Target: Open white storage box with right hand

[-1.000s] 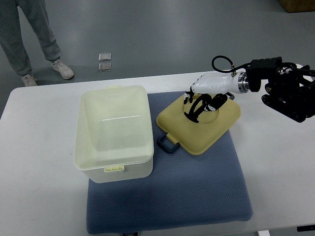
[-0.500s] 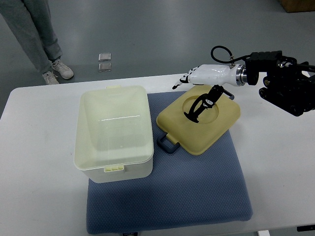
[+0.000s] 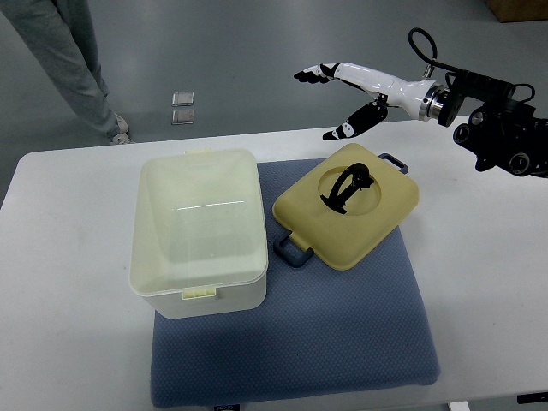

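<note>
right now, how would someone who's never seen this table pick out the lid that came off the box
On the white table lies a blue mat. On the mat's right half, beside the open white storage box, rests the lid. It is the flat yellowish square with a black handle in a round recess and dark latches at two corners.

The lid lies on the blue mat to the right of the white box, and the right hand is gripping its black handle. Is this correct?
Not quite. The lid does lie on the blue mat to the right of the white box, but the right hand is not gripping its black handle. The top view shows that hand raised beyond the lid, fingers spread, holding nothing.
</note>
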`<act>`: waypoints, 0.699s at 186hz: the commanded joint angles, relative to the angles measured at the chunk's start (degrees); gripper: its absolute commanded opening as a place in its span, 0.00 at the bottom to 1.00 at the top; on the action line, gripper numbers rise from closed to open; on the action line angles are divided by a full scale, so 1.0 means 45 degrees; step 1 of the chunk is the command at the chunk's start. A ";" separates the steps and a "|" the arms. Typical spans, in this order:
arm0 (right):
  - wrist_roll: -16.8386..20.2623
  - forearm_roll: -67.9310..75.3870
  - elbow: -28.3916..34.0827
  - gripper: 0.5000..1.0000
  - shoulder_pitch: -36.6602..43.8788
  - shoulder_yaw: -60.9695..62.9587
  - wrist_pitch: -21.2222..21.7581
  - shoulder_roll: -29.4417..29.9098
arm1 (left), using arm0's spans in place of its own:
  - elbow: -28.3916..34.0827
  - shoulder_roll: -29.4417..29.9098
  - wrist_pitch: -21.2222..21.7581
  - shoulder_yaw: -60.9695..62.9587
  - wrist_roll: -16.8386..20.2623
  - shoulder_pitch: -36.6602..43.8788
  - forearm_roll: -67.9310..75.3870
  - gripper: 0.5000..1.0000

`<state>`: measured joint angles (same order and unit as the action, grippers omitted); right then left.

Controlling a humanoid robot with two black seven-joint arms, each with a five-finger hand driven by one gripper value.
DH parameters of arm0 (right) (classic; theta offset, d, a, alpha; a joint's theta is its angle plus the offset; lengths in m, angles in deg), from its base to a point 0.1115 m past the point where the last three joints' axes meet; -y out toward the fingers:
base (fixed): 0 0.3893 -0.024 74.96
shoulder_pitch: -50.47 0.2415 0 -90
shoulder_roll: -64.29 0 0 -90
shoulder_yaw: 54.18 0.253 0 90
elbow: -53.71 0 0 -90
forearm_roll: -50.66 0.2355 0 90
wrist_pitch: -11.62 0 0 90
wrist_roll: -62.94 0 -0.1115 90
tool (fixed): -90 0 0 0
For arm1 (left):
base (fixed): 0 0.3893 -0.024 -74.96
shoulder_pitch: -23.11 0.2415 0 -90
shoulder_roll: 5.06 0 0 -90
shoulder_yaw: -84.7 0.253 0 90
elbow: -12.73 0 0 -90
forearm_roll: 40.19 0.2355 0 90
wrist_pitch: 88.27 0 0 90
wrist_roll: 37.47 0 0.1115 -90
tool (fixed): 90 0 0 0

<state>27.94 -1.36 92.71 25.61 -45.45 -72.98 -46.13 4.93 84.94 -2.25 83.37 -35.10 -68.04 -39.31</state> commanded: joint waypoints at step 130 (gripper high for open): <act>0.0000 0.9959 -0.1480 0.83 -0.3773 0.3706 0.0598 0.0884 | -0.0005 0.0000 0.0007 -0.0016 0.0000 0.0000 0.0000 1.00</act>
<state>27.94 39.21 86.16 8.86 -28.66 -70.54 -42.10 4.91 84.94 -2.25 83.35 -35.10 -68.04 -39.31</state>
